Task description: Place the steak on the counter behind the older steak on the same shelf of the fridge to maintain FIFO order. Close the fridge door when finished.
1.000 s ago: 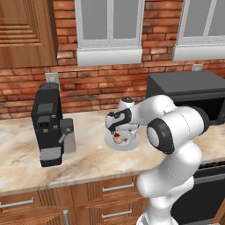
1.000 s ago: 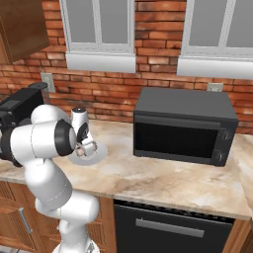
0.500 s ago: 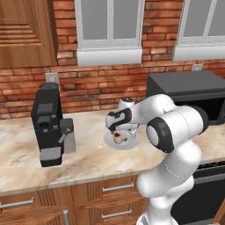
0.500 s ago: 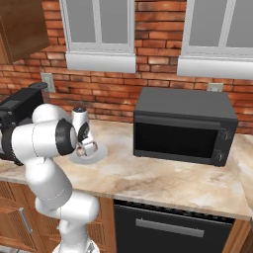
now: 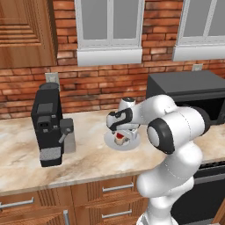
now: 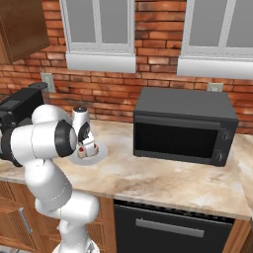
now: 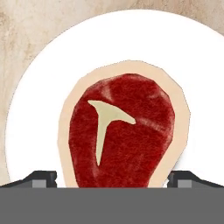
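The steak [image 7: 122, 131], bright red with a cream fat rim, lies on a white plate [image 7: 35, 87] on the beige counter [image 5: 88, 162]. My gripper [image 7: 113, 177] points straight down at it, open, one fingertip [image 7: 43, 177] on each side of the meat's near end and close to its rim. From the base the gripper [image 5: 120, 137] sits low over the plate [image 5: 132, 144], hiding most of the steak [image 5: 119, 140]. The right base view shows the gripper [image 6: 84, 150] over the plate [image 6: 100, 149]. The fridge, its door, the shelf and the older steak are out of view.
A black coffee machine [image 5: 48, 125] stands left of the plate. A black microwave [image 6: 185, 126] sits to its right against the brick wall. Wooden drawers [image 5: 110, 191] and a dark oven front [image 6: 168, 227] run below the counter edge.
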Available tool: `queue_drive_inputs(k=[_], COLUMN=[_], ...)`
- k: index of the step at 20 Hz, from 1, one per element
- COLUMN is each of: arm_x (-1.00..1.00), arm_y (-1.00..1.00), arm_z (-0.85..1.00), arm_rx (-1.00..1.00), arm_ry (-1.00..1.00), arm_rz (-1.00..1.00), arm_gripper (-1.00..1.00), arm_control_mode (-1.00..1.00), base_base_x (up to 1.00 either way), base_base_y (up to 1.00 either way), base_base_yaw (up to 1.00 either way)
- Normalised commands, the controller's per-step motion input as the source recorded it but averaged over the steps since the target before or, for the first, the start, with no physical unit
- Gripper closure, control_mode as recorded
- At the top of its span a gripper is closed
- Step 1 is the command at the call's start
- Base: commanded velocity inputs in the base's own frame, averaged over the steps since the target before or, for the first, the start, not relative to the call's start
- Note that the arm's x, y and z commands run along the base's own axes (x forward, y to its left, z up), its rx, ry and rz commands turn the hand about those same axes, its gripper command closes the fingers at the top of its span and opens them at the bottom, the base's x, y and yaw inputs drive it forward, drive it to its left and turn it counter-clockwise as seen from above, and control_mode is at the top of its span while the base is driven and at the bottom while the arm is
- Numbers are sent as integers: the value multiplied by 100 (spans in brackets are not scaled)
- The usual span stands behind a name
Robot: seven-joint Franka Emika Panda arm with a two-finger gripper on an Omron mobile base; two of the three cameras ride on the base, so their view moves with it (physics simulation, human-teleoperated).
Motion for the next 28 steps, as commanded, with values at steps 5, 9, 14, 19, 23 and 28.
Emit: queue_drive_inputs(k=[5,9,14,19,23,28], arm_x=[5,10,12,-3,-17,-31], arm_y=[0,0,8,3,10,11], arm_z=[-8,-44,-56,-72,-99,-100], arm_rx=[0,0,0,0,0,0], arm_ry=[0,5,8,1,-5,-12], arm_rz=[0,3,6,3,0,0], arm_gripper=[-100,-100,-100,-100,-100,100], arm_control_mode=[-100,-100,-100,-100,-100,-100], base_base_x=[0,0,0,0,0,0], base_base_y=[0,0,0,0,0,0], base_base_yaw=[0,0,0,0,0,0])
